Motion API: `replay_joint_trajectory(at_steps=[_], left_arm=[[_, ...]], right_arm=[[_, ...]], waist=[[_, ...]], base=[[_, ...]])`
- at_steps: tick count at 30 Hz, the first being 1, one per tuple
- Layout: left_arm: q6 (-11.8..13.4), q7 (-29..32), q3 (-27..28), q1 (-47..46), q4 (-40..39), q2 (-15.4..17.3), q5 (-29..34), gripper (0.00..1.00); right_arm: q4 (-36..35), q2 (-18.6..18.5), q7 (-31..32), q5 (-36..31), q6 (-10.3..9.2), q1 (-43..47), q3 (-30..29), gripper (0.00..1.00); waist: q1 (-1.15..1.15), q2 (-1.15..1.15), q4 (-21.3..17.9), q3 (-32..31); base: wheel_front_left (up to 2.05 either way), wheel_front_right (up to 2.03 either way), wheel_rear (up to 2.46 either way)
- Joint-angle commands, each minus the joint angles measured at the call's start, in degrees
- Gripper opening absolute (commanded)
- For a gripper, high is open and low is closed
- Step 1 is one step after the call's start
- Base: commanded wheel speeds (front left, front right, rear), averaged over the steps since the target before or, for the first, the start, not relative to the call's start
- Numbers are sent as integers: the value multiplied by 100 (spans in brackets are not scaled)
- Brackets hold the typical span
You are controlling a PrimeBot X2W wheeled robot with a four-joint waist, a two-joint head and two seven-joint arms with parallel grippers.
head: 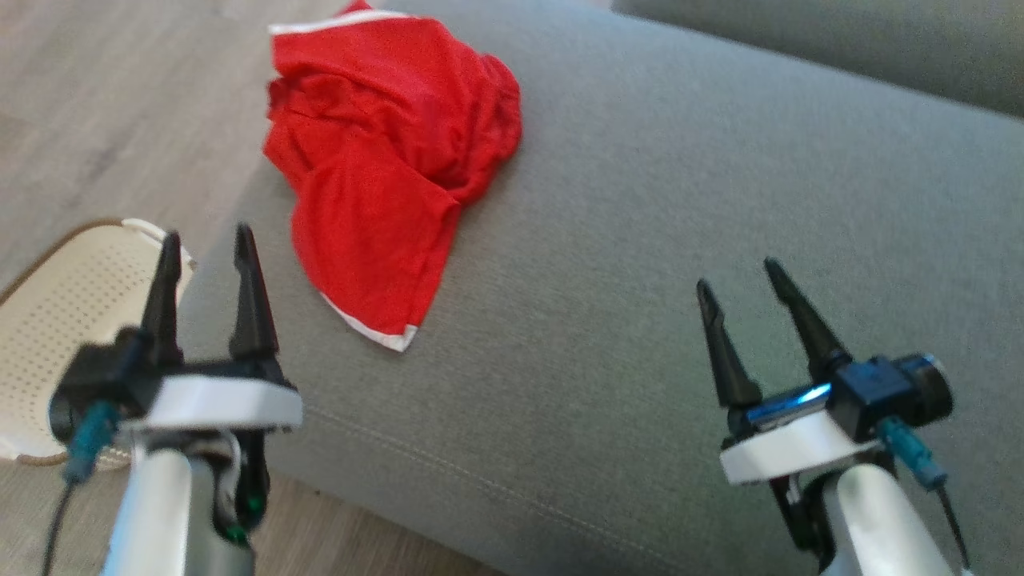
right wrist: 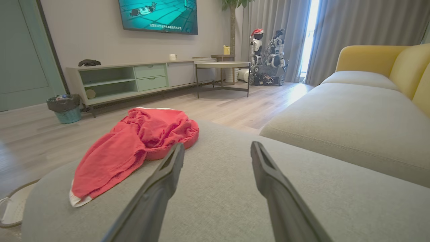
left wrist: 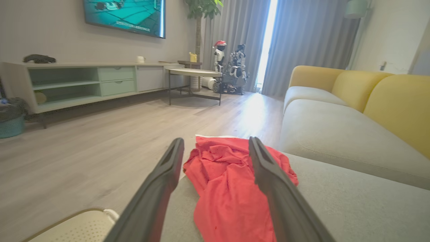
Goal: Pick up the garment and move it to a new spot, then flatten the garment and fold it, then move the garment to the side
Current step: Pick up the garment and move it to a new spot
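While both arms hover over the seat, the left tool [head: 206, 234] stands with its two long dark fingers spread wide and nothing between them, its tips above the near left edge of the cushion. The right tool [head: 737, 274] is likewise spread wide and empty, well to the right of the left one, over bare cushion.

Ahead of the left tool and slightly to its right lies the crumpled red fabric garment with white trim [head: 384, 160], apart from the fingertips. In the left wrist view it shows between the two fingers, beyond their tips. From the right tool the garment lies ahead and well to the left. It is bunched in folds at its far end, and a flatter flap reaches back towards the left tool, ending in a white-edged corner.

The garment rests on the wide grey fabric sofa cushion [head: 680, 240], close to that cushion's left edge. Below and to the left of the left tool, on the pale wooden plank floor [head: 104, 120], sits a cream perforated basket with a brown rim [head: 64, 312], just beside the cushion.
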Motion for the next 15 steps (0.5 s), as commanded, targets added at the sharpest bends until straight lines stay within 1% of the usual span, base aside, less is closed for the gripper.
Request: replay_joint_trajectory(at_steps=[1, 3, 5, 7, 11, 13, 15], left_arm=[[-101, -59, 258, -379, -64, 75, -57, 100], [-297, -59, 393, -682, 210, 138, -180, 100], [-511, -59, 442, -1026, 566, 293, -247, 100], [-651, -57, 482, -1420, 917, 459, -325, 100], [-842, 207, 366, -2252, 1630, 824, -395, 100], [-902, 394, 283, -2639, 1985, 999, -437, 100], [-944, 594, 272, -2988, 2347, 1103, -615, 100]], right_arm=[[-274, -27, 39, -84, -3, -301, 77, 100], [-399, -27, 111, -202, -3, -368, 29, 100], [-528, -27, 182, -290, -3, -426, 7, 100], [-651, -27, 250, -373, -3, -497, -4, 100], [-852, -27, 326, -471, -3, -648, -37, 100], [-912, -27, 340, -492, -3, -680, -29, 100], [-947, -27, 349, -515, -3, -686, -10, 100]], waist=[[0, 0, -335, 402], [0, 0, -468, 604], [0, 0, -605, 804], [0, 0, -742, 1004], [0, 0, -944, 1347], [0, 0, -1029, 1466], [0, 0, -1113, 1556]], base=[[0, 0, 0], [0, 0, 0], [0, 0, 0], [0, 0, 0], [0, 0, 0], [0, 0, 0], [0, 0, 0]])
